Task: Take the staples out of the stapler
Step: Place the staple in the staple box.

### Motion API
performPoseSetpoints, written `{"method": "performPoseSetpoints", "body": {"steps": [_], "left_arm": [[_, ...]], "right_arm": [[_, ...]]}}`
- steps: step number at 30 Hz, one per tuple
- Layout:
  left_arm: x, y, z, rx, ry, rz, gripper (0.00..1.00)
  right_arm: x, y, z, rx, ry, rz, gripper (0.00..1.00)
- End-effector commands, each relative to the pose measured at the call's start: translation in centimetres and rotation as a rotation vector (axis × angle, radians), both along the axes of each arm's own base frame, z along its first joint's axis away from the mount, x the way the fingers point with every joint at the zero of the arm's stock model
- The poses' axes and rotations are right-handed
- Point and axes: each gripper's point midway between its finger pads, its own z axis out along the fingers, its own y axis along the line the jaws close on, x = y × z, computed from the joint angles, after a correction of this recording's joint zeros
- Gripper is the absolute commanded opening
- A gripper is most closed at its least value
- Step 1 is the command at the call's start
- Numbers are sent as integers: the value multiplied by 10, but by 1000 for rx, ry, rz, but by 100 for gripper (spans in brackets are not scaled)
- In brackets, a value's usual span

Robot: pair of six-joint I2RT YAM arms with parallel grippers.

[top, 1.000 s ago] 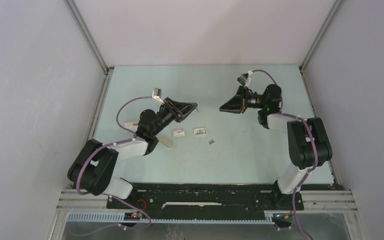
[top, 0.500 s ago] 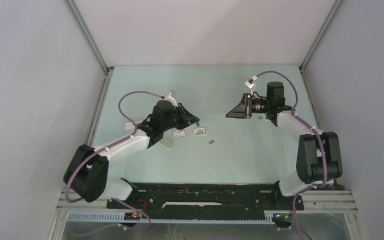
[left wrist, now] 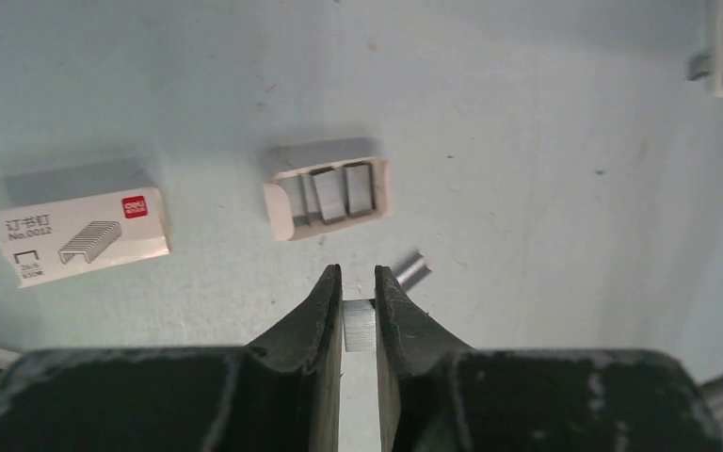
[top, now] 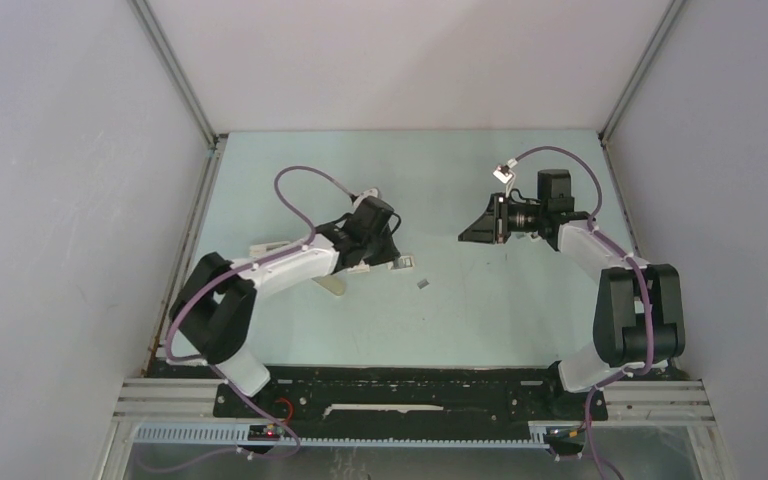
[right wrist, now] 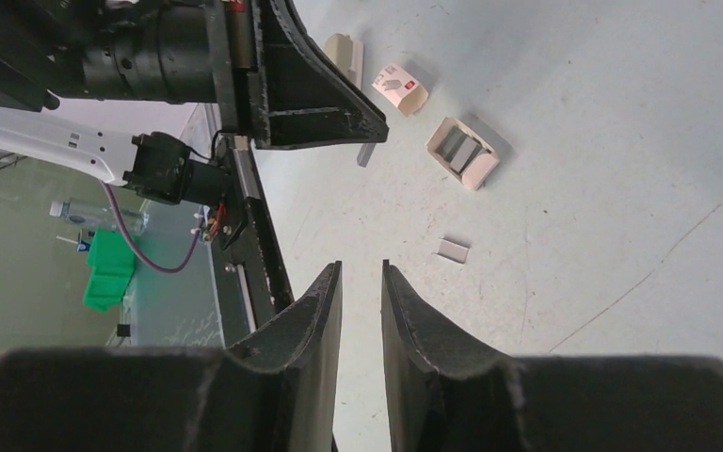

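My left gripper is shut on a short grey staple strip and holds it just above the table. In the top view the left gripper hangs over the small boxes. A second loose staple strip lies on the table just right of its tips; it also shows in the top view. The cream stapler lies behind the left gripper, towards the arm. My right gripper is empty, its jaws a narrow gap apart, raised at the right.
An open white box with staple strips inside lies ahead of the left gripper. A closed labelled white box lies to its left. A white bar lies at the left of the table.
The left arm has tipped its gripper downward and come down over the boxes. The right gripper has drawn back a little to the right.
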Motion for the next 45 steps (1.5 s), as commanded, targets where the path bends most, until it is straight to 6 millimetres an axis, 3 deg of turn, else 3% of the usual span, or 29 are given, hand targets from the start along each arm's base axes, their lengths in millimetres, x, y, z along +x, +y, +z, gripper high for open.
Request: {"method": "performPoseSetpoints", "body": {"steps": [1,10,21,36,45], "left_arm": [[17,4,4,132,-38,31,20],[31,-3,-14,246,-29,58,20],[46,-4,-19,331,-81,102,20],[45,-15,-31,388,-130,105,20],[47,-12,-35,409,-136,125,20]], "right_arm": [[10,-9,11,0,-59,-15,30],[13,-15,13,14,-51,-26,29],[13,-14,10,27,-33,-19,29],[13,-14,7,31,-22,-13,27],[13,-14,6,36,-19,-8,26]]}}
